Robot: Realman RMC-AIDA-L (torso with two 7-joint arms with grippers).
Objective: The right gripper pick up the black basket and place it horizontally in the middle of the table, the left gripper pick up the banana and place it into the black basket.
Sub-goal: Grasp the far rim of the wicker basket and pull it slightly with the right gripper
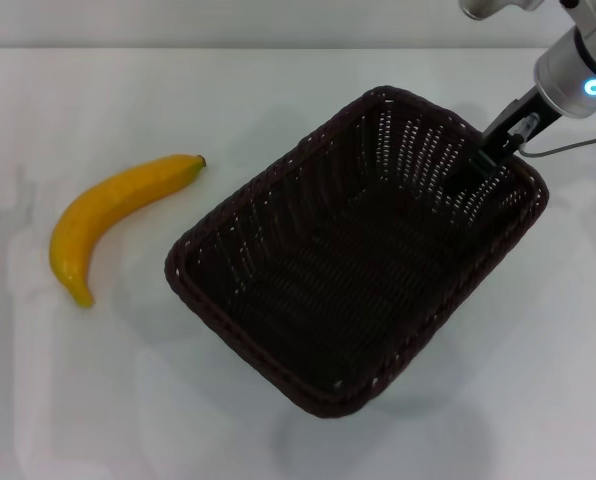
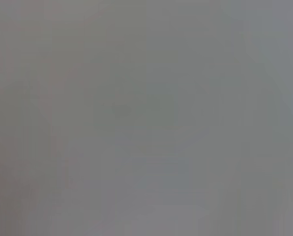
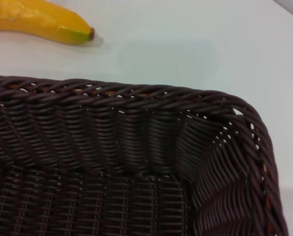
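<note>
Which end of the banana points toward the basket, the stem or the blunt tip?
The dark stem end of the curved yellow banana points toward the dark woven wicker basket; its other tip points away, toward the near edge of the white table.

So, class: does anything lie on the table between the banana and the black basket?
Nothing visible does. Only bare table separates the banana from the black basket; the right hand is at the basket's far-right rim.

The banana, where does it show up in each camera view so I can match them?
Head view: the banana lies on the table at the left, apart from the black basket.
Left wrist view: not in it; only a blank grey field.
Right wrist view: its stem end shows at the top left corner, beyond the basket's rim.
Shared landmark: the basket's braided rim.
</note>
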